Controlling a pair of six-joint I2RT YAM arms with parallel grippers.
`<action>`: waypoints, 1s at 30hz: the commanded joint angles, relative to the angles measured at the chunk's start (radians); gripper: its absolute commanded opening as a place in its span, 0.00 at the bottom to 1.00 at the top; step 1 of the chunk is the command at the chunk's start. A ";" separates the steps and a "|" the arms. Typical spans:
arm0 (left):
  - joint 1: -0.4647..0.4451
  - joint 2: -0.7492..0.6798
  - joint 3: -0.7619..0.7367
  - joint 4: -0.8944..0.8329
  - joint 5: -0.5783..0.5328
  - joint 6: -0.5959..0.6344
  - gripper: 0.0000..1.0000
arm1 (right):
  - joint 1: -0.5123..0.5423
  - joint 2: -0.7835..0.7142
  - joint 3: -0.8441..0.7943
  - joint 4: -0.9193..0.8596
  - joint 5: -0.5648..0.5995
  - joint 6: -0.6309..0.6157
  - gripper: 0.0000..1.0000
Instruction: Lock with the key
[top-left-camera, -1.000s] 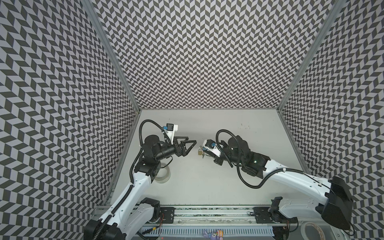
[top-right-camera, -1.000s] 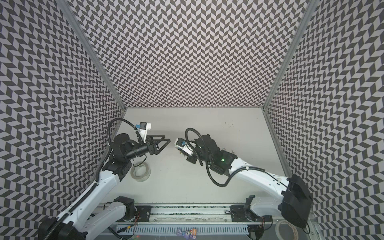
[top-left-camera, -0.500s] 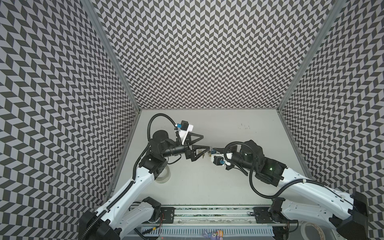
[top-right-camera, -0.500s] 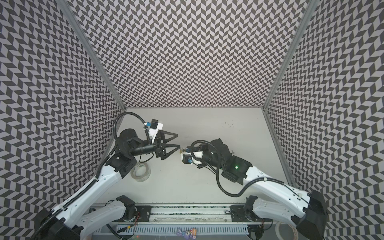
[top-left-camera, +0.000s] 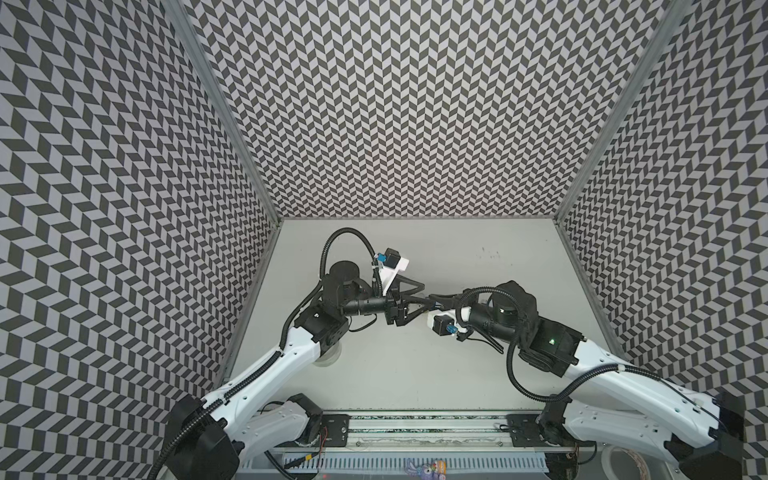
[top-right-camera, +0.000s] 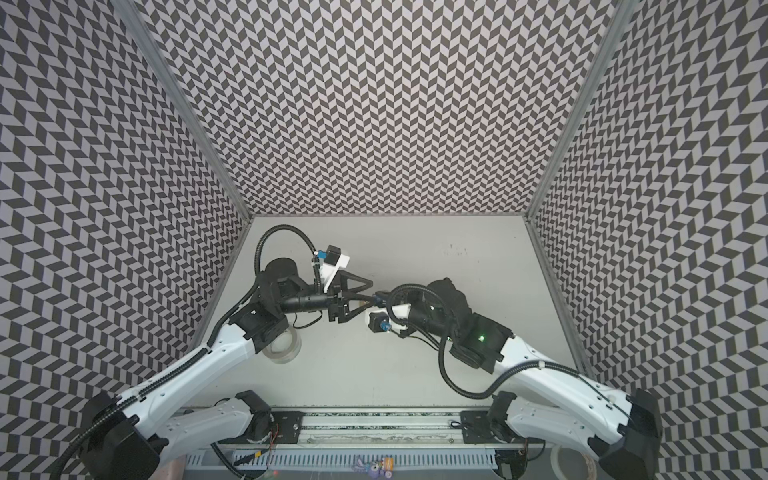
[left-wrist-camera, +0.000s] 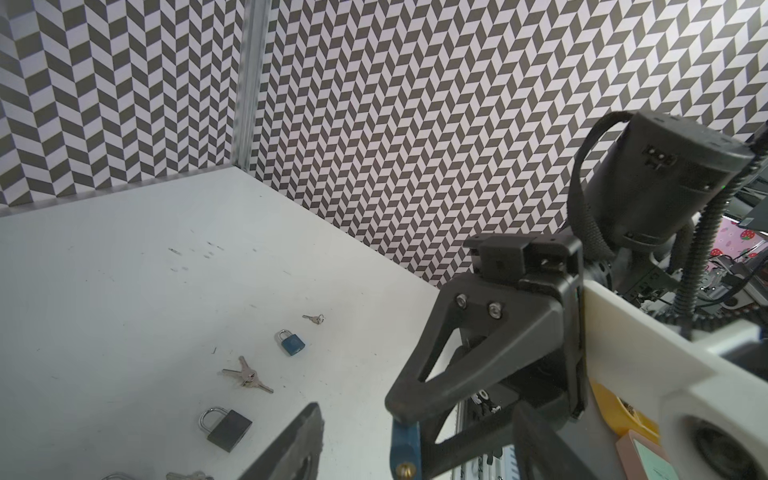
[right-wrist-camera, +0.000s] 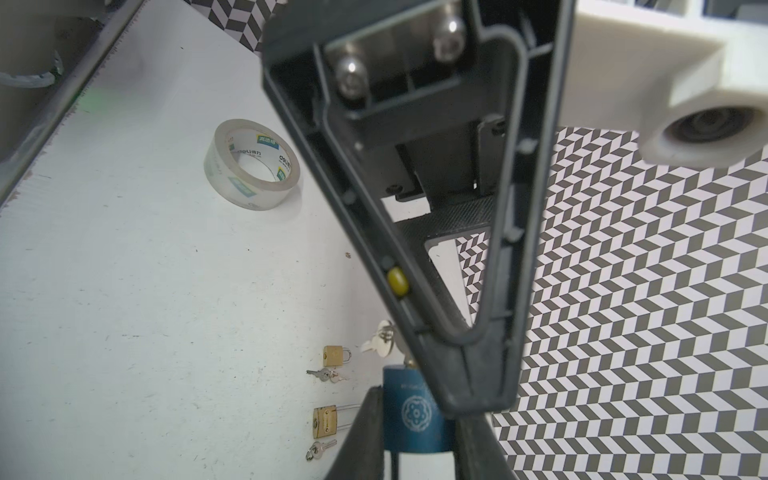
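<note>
Right pincer (right-wrist-camera: 415, 407) pinched on the blue padlock (right-wrist-camera: 415, 424), one finger (right-wrist-camera: 365, 440) at each narrow edge, emblem face toward its wrist camera, lock held clear of the table (top-left-camera: 415, 374). Left pincer (top-left-camera: 424, 298) spread, tip to tip with the right one in both top views, both in mid-air, its two fingers (left-wrist-camera: 291, 446) either side of that lock, no contact visible. Silver keys (right-wrist-camera: 380, 343), one bunch, just past the held lock's end farthest from the right pincer's palm, half hidden by a left finger; hanging or lying on the table, impossible to tell; key in the keyhole or not, equally unclear. On the table beneath the pincers, four more padlocks counted whole: one small blue lock (left-wrist-camera: 291, 343), one dark grey lock (left-wrist-camera: 226, 428), one short brass lock (right-wrist-camera: 336, 356), one long-shackled brass lock (right-wrist-camera: 326, 422). Loose keys there too, four lots: one single key (left-wrist-camera: 313, 318) near the small blue lock, one fanned bunch (left-wrist-camera: 247, 376) between the blue and the grey, one small set (right-wrist-camera: 326, 375) just beside the short brass lock, one ringed set (right-wrist-camera: 318, 449) just beside the long-shackled one. Tape roll (top-right-camera: 282, 347): one on the table, well behind the left pincer, partly under that arm's wrist.
</note>
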 joint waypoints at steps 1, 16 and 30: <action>-0.015 0.002 0.025 -0.010 -0.006 0.015 0.72 | 0.004 -0.018 0.009 0.064 -0.010 0.000 0.00; -0.017 0.008 0.032 -0.048 -0.101 0.022 0.77 | 0.005 -0.018 0.014 0.075 -0.050 -0.011 0.00; -0.017 0.004 0.022 -0.075 -0.088 0.036 0.49 | 0.003 -0.022 0.006 0.115 -0.033 0.000 0.00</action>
